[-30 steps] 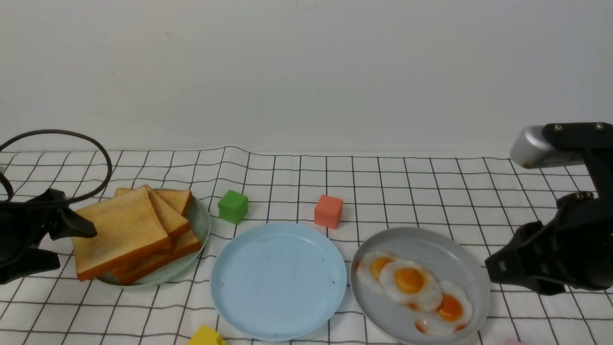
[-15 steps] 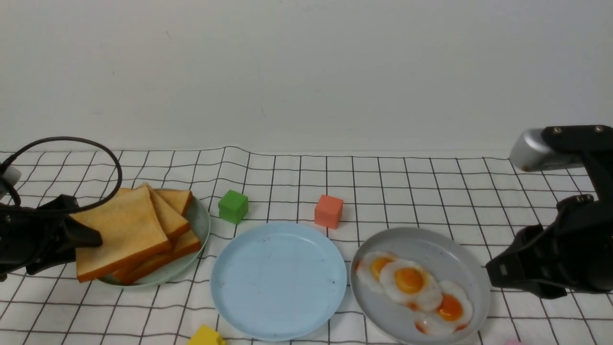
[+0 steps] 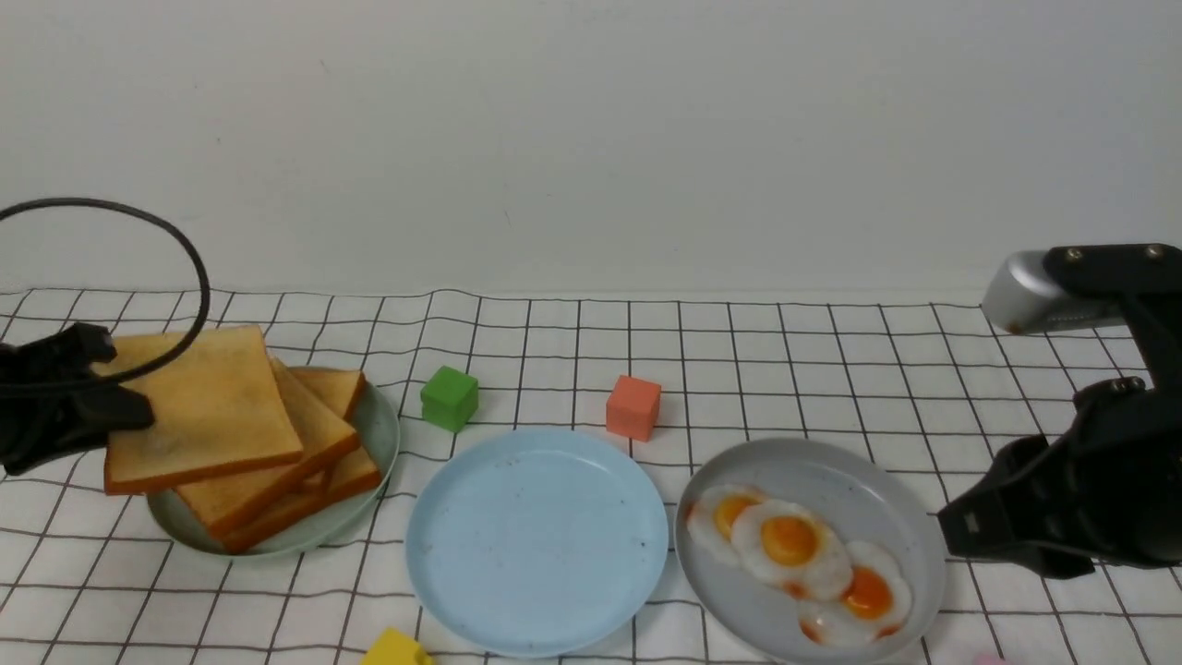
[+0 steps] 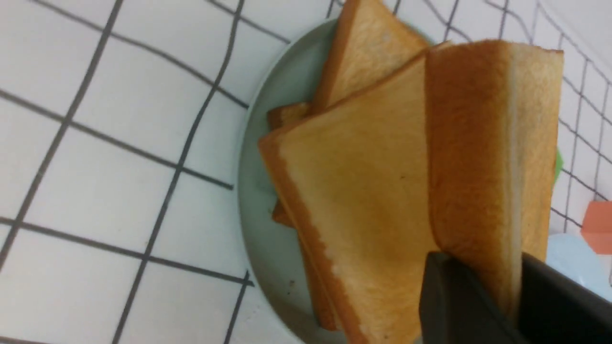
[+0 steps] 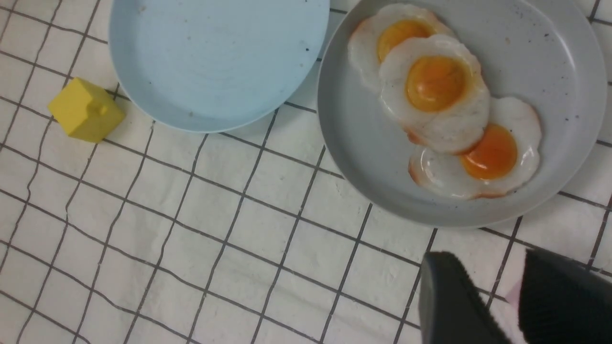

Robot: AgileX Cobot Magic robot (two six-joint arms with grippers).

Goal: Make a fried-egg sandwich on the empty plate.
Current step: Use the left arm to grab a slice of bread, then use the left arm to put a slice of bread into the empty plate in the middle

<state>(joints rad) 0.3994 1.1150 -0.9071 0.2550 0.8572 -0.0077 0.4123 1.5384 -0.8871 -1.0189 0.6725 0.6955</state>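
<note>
Step in hand: fetching the first slice for the fried-egg sandwich, which is not yet begun.
Left gripper (image 4: 483,272): clamped on one edge of the top toast slice (image 3: 199,406), which it holds raised over the pile near the left edge of the checked tablecloth (image 3: 831,369).
Toast pile (image 3: 309,448): the other slices lie fanned on the pale green plate (image 3: 377,434). I cannot tell whether the held slice is clear of them.
Light-blue plate (image 3: 536,540): bare, at the near middle of the cloth, between the green plate and the grey plate (image 3: 873,494).
Fried eggs (image 3: 790,540): three, overlapping in a row on the grey plate, untouched.
Right gripper (image 5: 492,272): jaws apart, nothing between them, high beside the grey plate toward the cloth's right edge.
Clutter: green cube (image 3: 450,397) and orange-red cube (image 3: 633,407) just behind the blue plate; yellow block (image 3: 397,648) at the near edge.
Next move, as I judge it: carry the slice rightward to the blue plate, level it, lower it flat near the centre, then release. The edge grip may let it sag or swing.
</note>
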